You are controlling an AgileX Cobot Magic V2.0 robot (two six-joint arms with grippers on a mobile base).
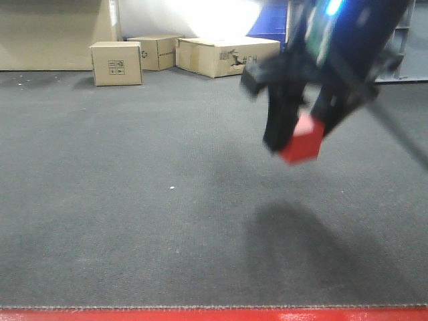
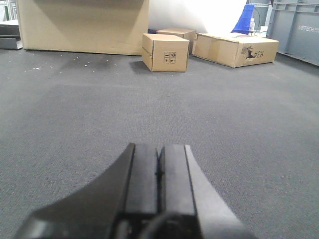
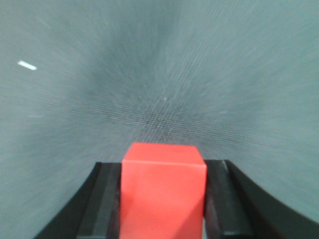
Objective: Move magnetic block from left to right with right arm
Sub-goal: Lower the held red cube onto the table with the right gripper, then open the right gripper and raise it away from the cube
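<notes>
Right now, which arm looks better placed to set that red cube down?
The right arm. Its hand already grips the red cube above the grey carpet, so it need only lower and let go. The left hand is shut, holding nothing.

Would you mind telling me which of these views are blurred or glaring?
Front view: the right gripper and magnetic block are smeared, with glare on the back wall. Right wrist view: carpet streaked radially, block fairly sharp. Left wrist view: sharp.
</notes>
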